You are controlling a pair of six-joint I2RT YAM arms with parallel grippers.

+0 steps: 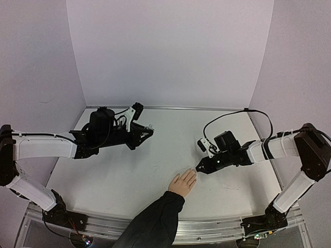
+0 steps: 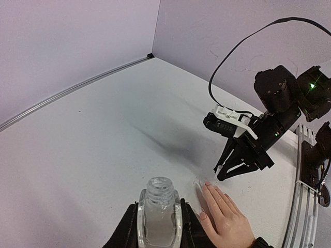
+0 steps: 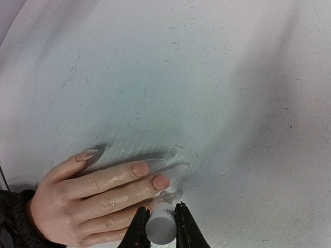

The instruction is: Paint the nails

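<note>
The right gripper (image 3: 160, 221) is clamped on a small white cap (image 3: 158, 232), which I take to be the brush handle. Its fingertips sit just beside the ends of the outstretched fingers of the hand (image 3: 77, 201), which lies palm down on the table (image 3: 217, 77). The nails (image 3: 140, 168) are just ahead and to the left of those fingertips, and the nearest, pinkish one almost touches the cap's front end. The bristles are too faint to make out. Well apart from the hand, the left gripper (image 2: 159, 230) is closed around the open clear bottle (image 2: 159, 204), upright between its fingers.

The step appears to be stroking polish onto a nail. Doing it well calls for light downward pressure and a short drag from cuticle toward tip along the finger's line, staying off the skin — the target is tiny, so slow, small wrist motions suit. The bottle is best held level meanwhile.
</note>
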